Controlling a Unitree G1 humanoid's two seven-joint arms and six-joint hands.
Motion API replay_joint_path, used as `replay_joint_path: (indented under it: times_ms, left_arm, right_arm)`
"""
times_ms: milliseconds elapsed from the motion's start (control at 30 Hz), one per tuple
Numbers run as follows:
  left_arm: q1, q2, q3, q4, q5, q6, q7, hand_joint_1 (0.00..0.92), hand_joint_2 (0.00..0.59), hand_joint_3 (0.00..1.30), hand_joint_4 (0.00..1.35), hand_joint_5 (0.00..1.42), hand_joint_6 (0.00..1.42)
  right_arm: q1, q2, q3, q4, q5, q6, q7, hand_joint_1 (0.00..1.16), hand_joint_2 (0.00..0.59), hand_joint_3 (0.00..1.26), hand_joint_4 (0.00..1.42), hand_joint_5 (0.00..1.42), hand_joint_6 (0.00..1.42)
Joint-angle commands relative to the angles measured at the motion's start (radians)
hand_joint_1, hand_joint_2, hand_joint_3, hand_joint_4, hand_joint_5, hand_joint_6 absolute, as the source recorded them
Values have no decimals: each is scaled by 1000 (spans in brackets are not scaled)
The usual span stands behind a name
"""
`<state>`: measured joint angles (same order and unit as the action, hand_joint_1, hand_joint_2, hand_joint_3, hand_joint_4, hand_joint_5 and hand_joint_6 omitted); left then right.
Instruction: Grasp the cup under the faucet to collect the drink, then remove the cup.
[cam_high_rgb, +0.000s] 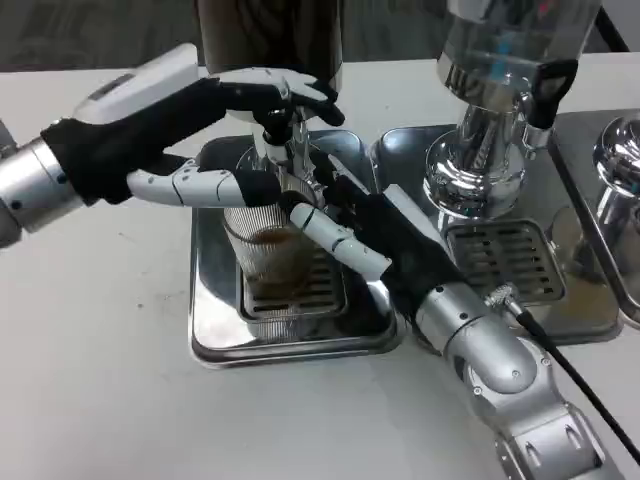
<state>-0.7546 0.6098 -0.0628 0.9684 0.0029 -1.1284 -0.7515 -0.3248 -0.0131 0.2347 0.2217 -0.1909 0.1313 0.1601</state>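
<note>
Stood on a white table (90, 330). Sat on the grate of the left drip tray (215, 340), directly below the faucet (277, 140): a ribbed, clear plastic cup (262, 245), brownish drink low in it. Judged light, thin-walled, easily crushed, likely slippery and prone to spilling; best taken around the mid wall, kept upright. Placed at the cup from the right: right hand (350, 225), fingers open, not holding it. Placed at the faucet from the left: left hand (235, 130), upper fingers on the tap, lower fingers against the cup's rim; grip on either could not be told. Cut off at top: dispenser tanks. Hidden behind fingers: cup rim, spout tip, any flow. Fill level hard to make out through the ribs.
</note>
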Motion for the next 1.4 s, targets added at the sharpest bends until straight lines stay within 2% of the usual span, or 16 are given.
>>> replay_joint_path:
  times_ms: [33,367,700,967,1400]
  left_arm:
    - [25,15,-3,-8,-4,6,-11,0,103,334,190,139,187]
    - [39,7,24,-13,-71,61,-27,0,103,334,191,139,197]
    - [52,-7,90,-16,-159,127,-43,0,102,323,181,139,213]
    - [79,-3,138,-35,-191,141,-52,0,100,315,173,139,219]
    - [196,28,213,-134,-257,176,-67,0,95,314,178,139,223]
  right_arm:
    - [-19,3,-8,17,10,-24,-6,269,232,0,0,0,0]
    - [-31,10,-15,40,18,-35,-4,263,242,0,0,0,0]
    - [-45,9,-19,67,26,-51,-5,260,244,0,0,0,0]
    - [-54,9,-23,92,32,-74,-4,261,243,0,0,0,0]
    - [-60,1,-26,134,29,-113,0,273,239,0,0,0,0]
